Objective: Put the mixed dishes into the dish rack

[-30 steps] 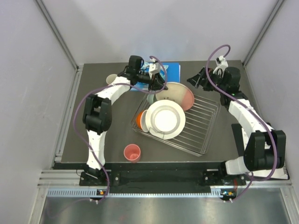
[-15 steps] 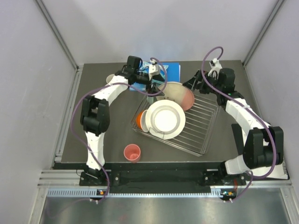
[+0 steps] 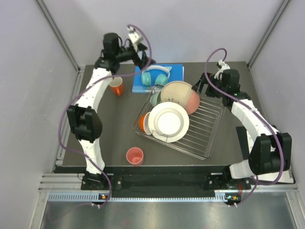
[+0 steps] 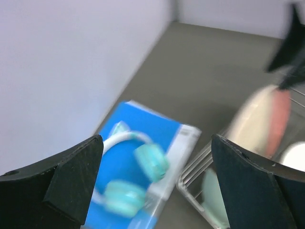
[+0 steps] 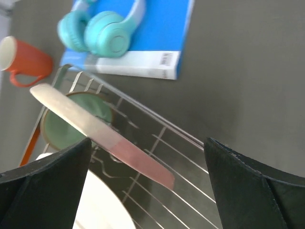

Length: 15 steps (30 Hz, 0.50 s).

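Dish rack [image 3: 205,129] with plates inside, both grippers wide and holding nothing.
Under the right gripper's [image 5: 147,140] wide jaws, the large pink-and-cream plate [image 5: 95,131] leans on its edge in the rack. White plates [image 3: 167,121] lie off to one side of those jaws. The mint green bowl [image 5: 71,126] sits just past the big plate. The left gripper's [image 4: 156,138] wide jaws hang over the blue book [image 4: 143,131] and teal headphones [image 4: 138,174]. The coral pink cup [image 3: 135,155] stands well apart from both.
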Available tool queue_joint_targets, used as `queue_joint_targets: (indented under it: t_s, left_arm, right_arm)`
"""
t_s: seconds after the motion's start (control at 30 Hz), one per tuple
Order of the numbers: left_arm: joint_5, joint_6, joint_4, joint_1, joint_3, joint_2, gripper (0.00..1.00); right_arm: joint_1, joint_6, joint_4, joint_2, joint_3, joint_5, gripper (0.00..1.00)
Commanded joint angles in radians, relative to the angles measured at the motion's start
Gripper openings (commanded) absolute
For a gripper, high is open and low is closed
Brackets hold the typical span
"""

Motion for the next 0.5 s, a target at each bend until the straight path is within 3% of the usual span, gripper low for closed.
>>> queue_joint_targets:
  t_s: [0.0,0.03,0.1,0.17,0.33,0.47]
  left_arm:
    - [-0.349,-0.154,-0.364,0.111,0.247,0.023,0.99]
    - [-0.387,-0.137,-0.431,0.126,0.277,0.035,0.99]
    - [-0.51,-0.093,-0.583,0.155,0.302,0.047,0.99]
    - [-0.578,-0.036,-0.63,0.16,0.24,0.043,0.99]
    - [-0.732,-0.022,-0.529,0.162,-0.045,-0.002,0.99]
    - [-0.741,-0.099,-0.478,0.192,-0.103,0.027,0.99]
  right_arm:
    - [0.03,-0.1,-0.208,-0.051,0.21,0.351,1.0]
    - [0.059,-0.118,-0.237,-0.065,0.221,0.436,1.0]
    - [0.068,-0.149,-0.22,-0.126,0.212,0.45,1.0]
    - [0.067,-0.14,-0.174,-0.178,0.182,0.423,1.0]
    - [0.068,-0.132,-0.179,-0.177,0.152,0.383,1.0]
    - [0.068,-0.115,-0.17,-0.212,0.126,0.373,1.0]
